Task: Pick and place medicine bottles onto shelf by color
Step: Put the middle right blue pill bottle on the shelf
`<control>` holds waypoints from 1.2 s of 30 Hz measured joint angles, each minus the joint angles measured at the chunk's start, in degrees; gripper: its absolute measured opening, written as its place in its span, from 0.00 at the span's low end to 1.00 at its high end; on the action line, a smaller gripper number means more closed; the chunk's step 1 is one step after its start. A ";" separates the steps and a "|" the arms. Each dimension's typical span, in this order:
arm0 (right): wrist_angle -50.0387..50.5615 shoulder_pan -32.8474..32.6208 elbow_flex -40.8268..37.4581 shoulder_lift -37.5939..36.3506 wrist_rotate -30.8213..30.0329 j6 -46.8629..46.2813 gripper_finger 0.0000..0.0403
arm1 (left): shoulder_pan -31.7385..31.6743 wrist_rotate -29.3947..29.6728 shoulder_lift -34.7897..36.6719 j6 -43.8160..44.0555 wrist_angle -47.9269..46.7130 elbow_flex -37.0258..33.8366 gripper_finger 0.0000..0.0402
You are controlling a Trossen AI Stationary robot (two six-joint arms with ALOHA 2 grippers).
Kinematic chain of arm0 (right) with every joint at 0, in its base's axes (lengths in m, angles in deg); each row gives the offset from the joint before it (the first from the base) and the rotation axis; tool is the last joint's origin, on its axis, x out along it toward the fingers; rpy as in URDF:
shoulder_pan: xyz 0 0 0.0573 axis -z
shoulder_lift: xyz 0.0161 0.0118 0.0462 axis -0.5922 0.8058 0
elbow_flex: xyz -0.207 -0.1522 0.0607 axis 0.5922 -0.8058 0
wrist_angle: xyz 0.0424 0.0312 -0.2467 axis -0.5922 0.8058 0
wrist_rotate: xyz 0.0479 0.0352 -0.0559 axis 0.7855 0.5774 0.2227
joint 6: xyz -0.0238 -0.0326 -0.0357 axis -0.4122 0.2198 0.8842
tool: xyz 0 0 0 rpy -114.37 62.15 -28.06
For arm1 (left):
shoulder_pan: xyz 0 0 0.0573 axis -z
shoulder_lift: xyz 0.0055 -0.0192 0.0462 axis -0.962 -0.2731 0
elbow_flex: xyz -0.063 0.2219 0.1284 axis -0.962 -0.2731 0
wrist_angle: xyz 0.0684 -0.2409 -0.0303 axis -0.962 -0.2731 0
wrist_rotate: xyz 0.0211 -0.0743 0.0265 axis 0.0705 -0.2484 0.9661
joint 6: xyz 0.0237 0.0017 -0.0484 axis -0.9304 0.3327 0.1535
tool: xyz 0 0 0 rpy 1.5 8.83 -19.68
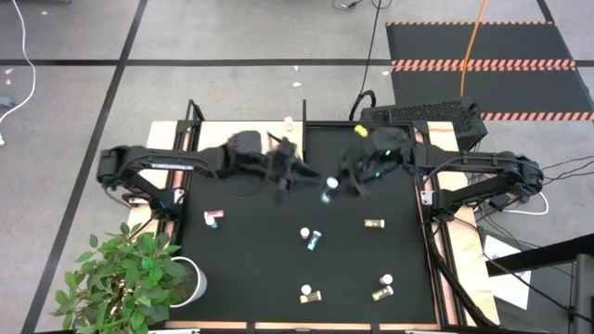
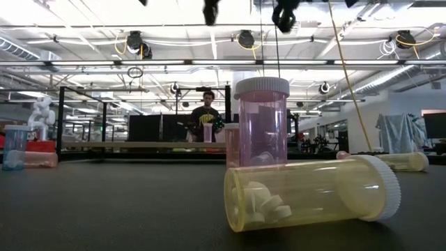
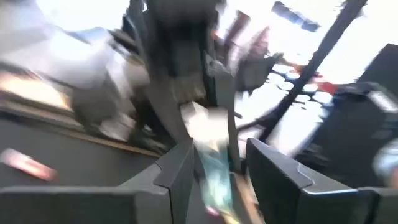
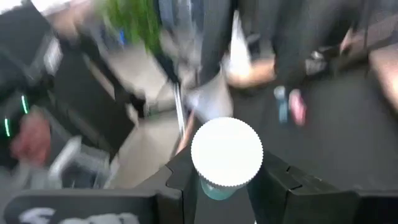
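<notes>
Black mat (image 1: 278,250) with loose medicine bottles spread over its near half: pink bottle (image 1: 213,218) at the left side, light blue bottle (image 1: 313,238) mid-mat, yellow bottle (image 1: 373,224) to its right, two more yellow ones near the front edge (image 1: 310,294) and (image 1: 382,292), one small bottle (image 1: 386,278) just behind the latter, colour unclear. Both arms meet over the far-centre of the mat, blurred in the high view. Right gripper (image 4: 225,186) is clamped around a light blue bottle with white ribbed cap (image 4: 226,152), cap facing the wrist camera; in the high view that bottle (image 1: 329,189) shows beside the gripper, above the mat. Left gripper (image 3: 214,171) is open and empty; the pale, teal-tinted blurred thing beyond its fingertips is the bottle held by the right gripper. Shelf not clearly made out in any view. Low view: a yellow bottle on its side (image 2: 310,192) with white tablets inside blocks the foreground, an upright pink bottle (image 2: 261,125) just behind it, a blue bottle (image 2: 15,148) far left, another lying yellow one (image 2: 401,162) far right; gripper tips cut off at the top edge. A person (image 2: 205,120) stands in the room behind. Potted plant (image 1: 130,278) off the mat's left front corner, black mesh chair behind the right arm. No readable labels or writing.
</notes>
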 joint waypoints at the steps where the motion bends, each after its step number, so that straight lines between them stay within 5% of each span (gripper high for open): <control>1: 0.54 -0.17 0.00 0.29 -0.08 0.98 0.25 | -0.09 1.79 1.00 -1.62 -0.24 0.04 0.38; 6: 0.95 0.00 0.28 -0.13 -6.53 5.00 0.25 | -0.08 5.63 1.50 -2.19 -1.16 0.03 0.46; 12: 3.13 0.10 0.15 0.44 -7.44 7.54 0.25 | 0.50 6.36 1.56 -10.14 -1.14 0.03 0.58; 19: 7.73 -1.23 0.15 0.50 -29.83 15.38 0.25 | 1.09 12.04 1.50 -14.05 -2.30 0.03 0.61; 24: 6.99 -1.24 0.15 0.48 -30.08 18.37 0.25 | 1.30 13.56 -1.72 -21.56 -4.22 0.01 0.59; 36: 7.81 -1.22 0.15 0.50 -30.00 21.84 0.25 | -0.68 11.88 -6.99 -21.88 2.40 0.03 0.58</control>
